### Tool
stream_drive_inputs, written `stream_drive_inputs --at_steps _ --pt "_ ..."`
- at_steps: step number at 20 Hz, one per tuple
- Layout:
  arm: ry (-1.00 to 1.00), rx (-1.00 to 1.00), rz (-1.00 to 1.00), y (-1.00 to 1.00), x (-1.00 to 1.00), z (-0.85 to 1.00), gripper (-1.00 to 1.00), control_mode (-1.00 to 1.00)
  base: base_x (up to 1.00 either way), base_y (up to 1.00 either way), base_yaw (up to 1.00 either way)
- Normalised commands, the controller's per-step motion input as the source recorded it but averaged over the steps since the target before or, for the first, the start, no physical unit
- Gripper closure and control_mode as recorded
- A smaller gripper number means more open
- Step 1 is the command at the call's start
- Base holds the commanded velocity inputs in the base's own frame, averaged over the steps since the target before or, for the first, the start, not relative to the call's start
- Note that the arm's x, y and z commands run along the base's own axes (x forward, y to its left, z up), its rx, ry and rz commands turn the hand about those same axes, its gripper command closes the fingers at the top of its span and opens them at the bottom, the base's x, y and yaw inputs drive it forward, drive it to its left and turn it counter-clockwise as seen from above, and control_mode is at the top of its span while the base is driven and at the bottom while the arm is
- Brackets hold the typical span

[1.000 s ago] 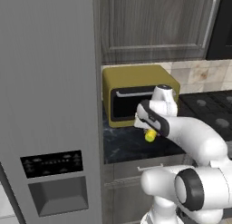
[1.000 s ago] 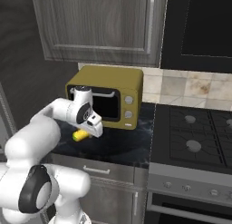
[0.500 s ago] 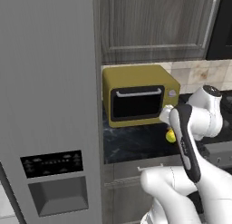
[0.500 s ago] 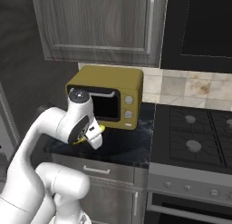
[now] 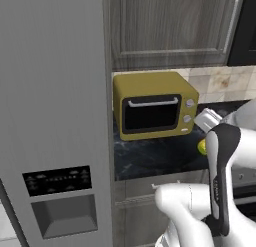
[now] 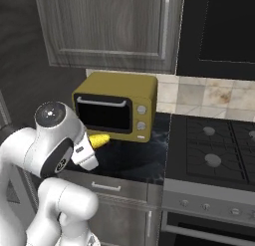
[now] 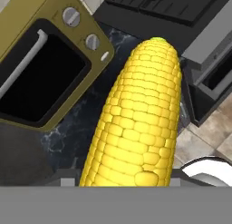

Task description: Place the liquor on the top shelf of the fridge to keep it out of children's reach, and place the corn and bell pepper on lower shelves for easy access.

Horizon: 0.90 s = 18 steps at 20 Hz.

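Observation:
My gripper (image 7: 125,177) is shut on the corn (image 7: 136,119), a yellow cob whose greenish tip points away from the hand. In the left base view the corn (image 5: 202,147) peeks out beside my forearm, above the counter's front edge. The right base view shows the corn (image 6: 98,140) in front of the toaster oven, with the gripper (image 6: 89,146) around it. The grey fridge (image 5: 55,106) stands at the left with one door open, its white inside just showing at the left edge. The liquor and the bell pepper are out of view.
A yellow toaster oven (image 5: 152,105) sits on the dark marble counter (image 5: 150,158) under wood-grain cabinets (image 5: 170,26). A black stove (image 6: 214,150) lies to the right. The fridge's black dispenser panel (image 5: 57,181) is low on its door.
The arm has swung rightwards and folded back from the toaster oven, carrying the corn with it towards the counter's front edge. The grip on the cob has stayed shut.

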Motion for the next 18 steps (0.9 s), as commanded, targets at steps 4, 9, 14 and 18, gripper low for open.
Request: stream_drive_inputs --at_steps 4,9,14,18 --pt "-0.01 -0.01 -0.11 0.00 -0.30 0.66 1.00 -1.00 0.00 0.00 0.00" --pt "0.00 -0.03 -0.01 0.00 -0.16 0.34 1.00 -1.00 0.00 0.00 0.00" --pt "-0.01 -0.04 0.00 0.01 -0.26 0.09 1.00 1.00 -0.13 0.00 0.00" --pt "0.00 0.00 0.00 0.00 0.00 0.00 1.00 1.00 -0.83 0.18 0.00"
